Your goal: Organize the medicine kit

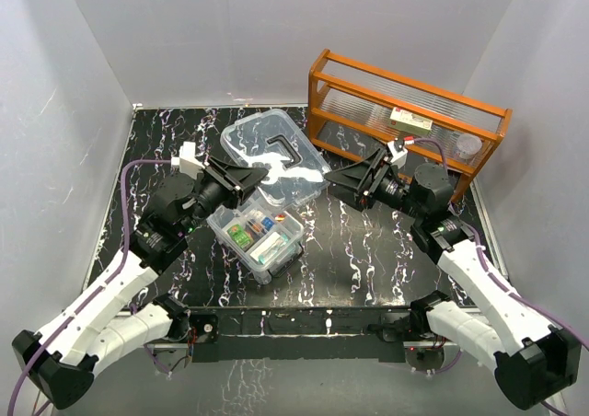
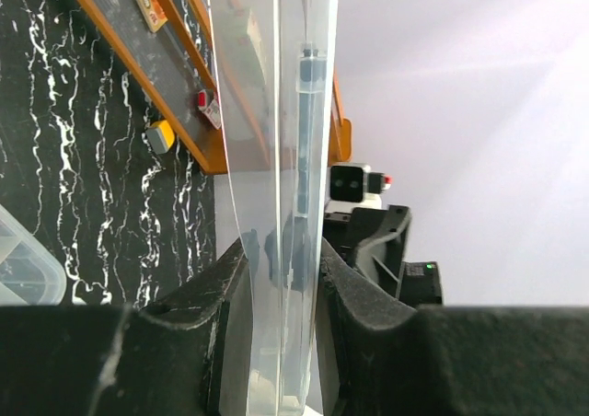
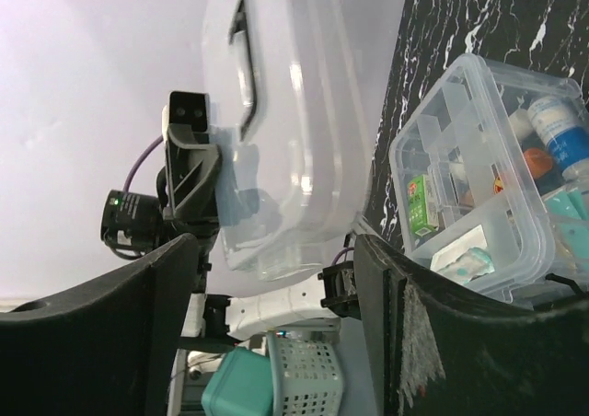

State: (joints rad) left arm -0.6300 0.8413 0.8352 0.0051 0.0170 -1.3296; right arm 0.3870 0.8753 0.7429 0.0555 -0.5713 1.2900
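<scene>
The clear lid (image 1: 296, 181) (its dark handle on the upper face) is held above the table (image 1: 368, 250), pinched at its left edge between the closed fingers of the left gripper (image 1: 250, 172). The right gripper (image 1: 331, 179) is spread wide just at the lid's right edge; whether it touches cannot be told. The open box (image 1: 260, 236) is set on the table just near of the lid, between the two grippers, its divided tray (image 1: 241, 230) filled with small packets. An orange rack (image 1: 405, 112) is placed at the far right.
</scene>
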